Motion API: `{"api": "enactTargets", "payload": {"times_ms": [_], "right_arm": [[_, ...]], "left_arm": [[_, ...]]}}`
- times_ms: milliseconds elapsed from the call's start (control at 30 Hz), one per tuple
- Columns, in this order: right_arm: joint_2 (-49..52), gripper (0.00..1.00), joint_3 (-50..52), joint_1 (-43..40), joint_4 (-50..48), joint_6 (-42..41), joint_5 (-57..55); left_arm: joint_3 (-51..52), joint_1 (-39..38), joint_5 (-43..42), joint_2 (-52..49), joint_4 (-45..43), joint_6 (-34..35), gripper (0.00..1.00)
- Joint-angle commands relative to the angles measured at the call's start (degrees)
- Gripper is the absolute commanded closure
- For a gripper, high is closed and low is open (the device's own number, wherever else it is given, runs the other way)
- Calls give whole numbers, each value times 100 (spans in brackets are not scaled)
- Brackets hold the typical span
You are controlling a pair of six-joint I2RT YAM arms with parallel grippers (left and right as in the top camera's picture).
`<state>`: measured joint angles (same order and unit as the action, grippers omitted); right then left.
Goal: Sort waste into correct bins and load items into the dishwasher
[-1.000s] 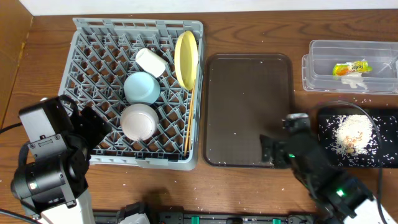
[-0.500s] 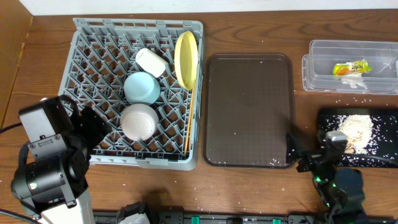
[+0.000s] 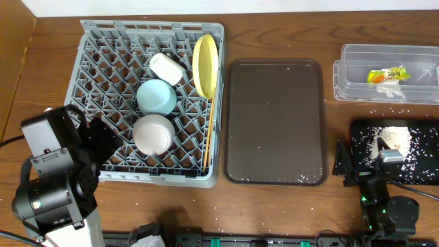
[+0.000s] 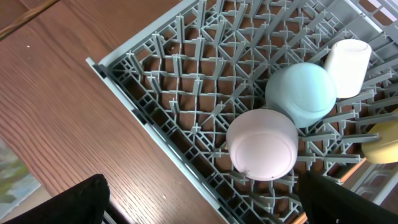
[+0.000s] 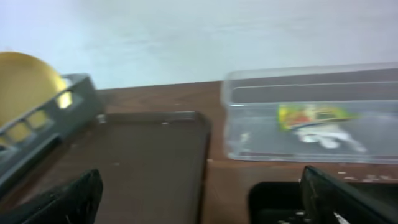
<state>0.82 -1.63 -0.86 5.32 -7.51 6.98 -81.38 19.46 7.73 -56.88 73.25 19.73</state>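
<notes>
Overhead, dish rack (image 3: 103,48): grey, upper left of the frame, on the wooden table (image 3: 274,213).
Overhead, rack load: pinkish-white cup (image 3: 167,68) on its side near the top. Light blue bowl (image 3: 156,97) just below it and white bowl (image 3: 152,134) below that, both domed side up. Pale yellow plate (image 3: 205,65) on edge at the rack's right side. Chopsticks (image 3: 208,137) lie along the right edge under the plate.
Overhead, brown tray (image 3: 274,123): centre, just right of the rack, with a few white specks on it.
Overhead, clear container (image 3: 357,86): upper right, holding the snack wrapper (image 3: 386,74) and the white wrapper piece (image 3: 389,88) just beneath it.
Overhead, black bin (image 3: 431,168): right edge, below the container, holding a heap of rice (image 3: 394,140) with brownish crumbs. Loose grains lie on the table nearby.
Overhead, arms: left arm (image 3: 51,178) at the rack's lower left corner. Right arm (image 3: 384,206) at the bottom right, its head over the bin's left end.
Left wrist, left gripper (image 4: 202,186): fingers spread wide at the bottom corners, nothing between them. It hangs over the rack's edge, with the white bowl right of centre.
Right wrist, right gripper (image 5: 200,180): fingers wide apart and empty. The view is blurred, with the tray centre left and the container with both wrappers at right.
</notes>
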Motion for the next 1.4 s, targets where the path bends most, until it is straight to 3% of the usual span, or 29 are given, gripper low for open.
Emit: {"api": "enactTargets", "payload": {"times_ms": [0,267,500,1367], "right_arm": [[-55,1,57,-144,35,291,-483],[-55,1,59,-166,63,1150,-671],[-55,1,59,-164,44,756,-483],[-55,1,59,-164,42,756,-503]], "left_arm": [[-59,24,66,-7,13,74,2],[-59,24,66,-7,11,74,2],[-59,24,66,-7,13,74,2],[-59,24,66,-7,11,74,2]]}}
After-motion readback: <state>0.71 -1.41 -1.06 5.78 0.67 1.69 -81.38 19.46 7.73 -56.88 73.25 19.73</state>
